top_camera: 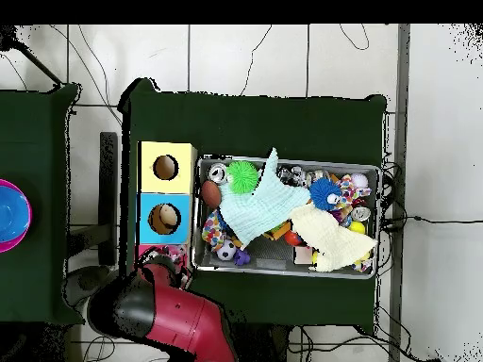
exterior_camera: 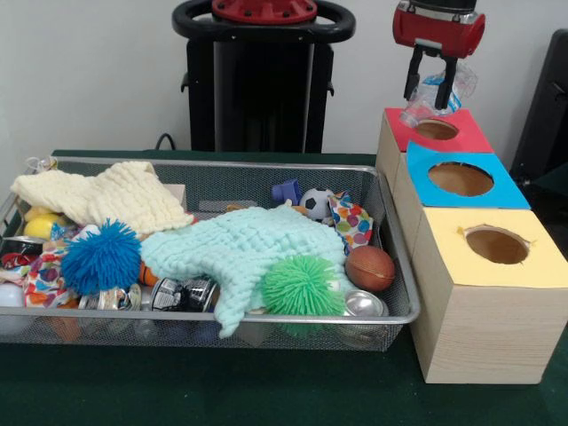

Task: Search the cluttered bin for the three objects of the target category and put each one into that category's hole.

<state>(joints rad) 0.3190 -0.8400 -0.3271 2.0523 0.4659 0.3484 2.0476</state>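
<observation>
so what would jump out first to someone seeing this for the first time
Probably the wire bin heaped with clutter: a mint knitted cloth draped mid-bin, with a blue pom-pom ball and a green one at the front. Then the gripper, holding a clear plastic item above the red-topped box.

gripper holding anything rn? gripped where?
Yes. The gripper holds a crumpled clear plastic item above the red box hole, jaws pinching its upper part. Exact item unclear.

Gripper point(exterior_camera: 432, 92) with clear plastic point(exterior_camera: 437, 96) above red-topped hole point(exterior_camera: 436, 130)
</observation>
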